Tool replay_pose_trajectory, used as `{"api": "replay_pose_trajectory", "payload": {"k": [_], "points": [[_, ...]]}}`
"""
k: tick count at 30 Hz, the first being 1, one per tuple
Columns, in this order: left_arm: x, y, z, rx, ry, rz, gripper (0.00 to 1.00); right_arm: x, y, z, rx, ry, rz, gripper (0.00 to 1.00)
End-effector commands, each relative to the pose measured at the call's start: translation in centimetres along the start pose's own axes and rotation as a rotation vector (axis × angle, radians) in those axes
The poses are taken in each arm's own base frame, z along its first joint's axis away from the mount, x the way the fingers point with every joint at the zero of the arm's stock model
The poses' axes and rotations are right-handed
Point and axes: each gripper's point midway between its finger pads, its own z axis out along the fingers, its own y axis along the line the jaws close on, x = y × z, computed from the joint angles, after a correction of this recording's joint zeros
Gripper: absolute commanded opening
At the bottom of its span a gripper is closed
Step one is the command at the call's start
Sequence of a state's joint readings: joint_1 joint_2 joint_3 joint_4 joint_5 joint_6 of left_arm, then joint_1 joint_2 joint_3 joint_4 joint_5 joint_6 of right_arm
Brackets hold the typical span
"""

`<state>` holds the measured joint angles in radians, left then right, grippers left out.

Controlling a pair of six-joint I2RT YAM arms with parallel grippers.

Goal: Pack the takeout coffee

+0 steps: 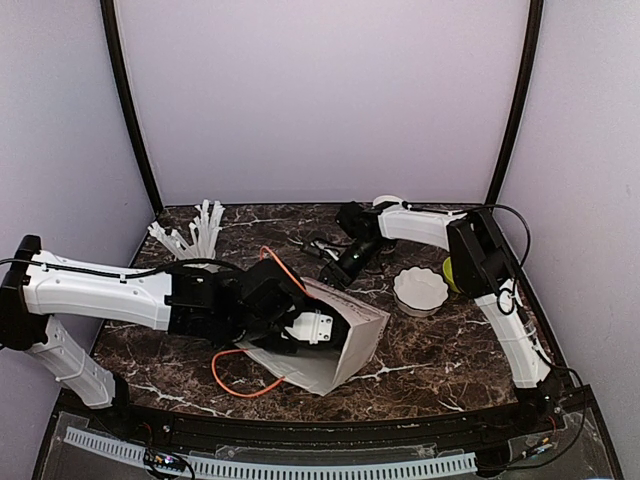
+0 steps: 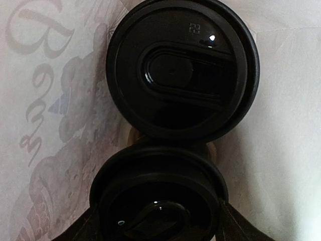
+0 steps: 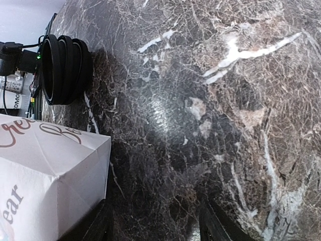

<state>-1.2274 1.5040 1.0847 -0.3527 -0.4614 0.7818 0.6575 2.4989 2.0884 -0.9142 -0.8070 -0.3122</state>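
We note a white paper bag (image 1: 352, 345) lying on its side on the marble surface (image 1: 430, 352), close to the middle of the front edge, mouth toward the left edge. The left arm (image 1: 100, 290) reaches into it.

Inside the bag we see two black lids. The nearer takeout coffee (image 2: 158, 198) sits between the left fingers (image 2: 80, 232), which press on either side of it. The second takeout coffee (image 2: 183, 70) lies just beyond, its lid rim touching the first.

The right fingers (image 3: 99, 227) hang spread over bare marble beside the bag's corner, nothing between them.

A fluted white bowl (image 1: 420, 291) sits toward the right edge. White sticks (image 1: 196, 238) stand by the back-left corner.
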Motion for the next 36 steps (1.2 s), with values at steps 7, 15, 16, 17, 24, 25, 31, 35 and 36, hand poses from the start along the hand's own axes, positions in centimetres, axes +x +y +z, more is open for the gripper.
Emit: {"api": "replay_pose_trajectory", "payload": {"k": [7, 15, 16, 17, 24, 25, 31, 35, 36], "points": [[1.3, 1.3, -1.2, -0.059, 0.016, -0.028, 0.46, 1.1, -0.1, 0.9, -0.05, 0.021, 0.06, 0.59], [1.1, 2.1, -2.3, -0.09, -0.015, -0.03, 0.45, 1.4, -0.2, 1.1, -0.058, 0.029, 0.068, 0.59], [1.1, 1.9, -2.3, -0.083, -0.015, -0.032, 0.45, 1.4, -0.2, 1.2, -0.058, 0.029, 0.07, 0.59], [1.1, 1.6, -2.3, -0.07, -0.023, -0.032, 0.45, 1.4, -0.3, 1.1, -0.059, 0.028, 0.07, 0.59], [-0.2, 0.1, -2.0, 0.018, -0.082, -0.046, 0.45, 1.4, -0.3, 1.2, -0.065, 0.026, 0.075, 0.59], [-0.4, -0.3, -2.0, 0.042, -0.091, -0.045, 0.45, 1.4, -0.3, 1.2, -0.064, 0.026, 0.073, 0.59], [-0.1, -1.2, -1.1, 0.068, -0.06, -0.031, 0.45, 1.4, -0.2, 1.2, -0.069, 0.026, 0.072, 0.59], [0.2, -1.2, -0.5, 0.06, -0.028, -0.025, 0.44, 1.5, -0.2, 1.3, -0.075, 0.028, 0.072, 0.59], [0.4, -1.2, -0.4, 0.058, -0.02, -0.024, 0.44, 1.5, -0.1, 1.3, -0.076, 0.028, 0.071, 0.59]]}}
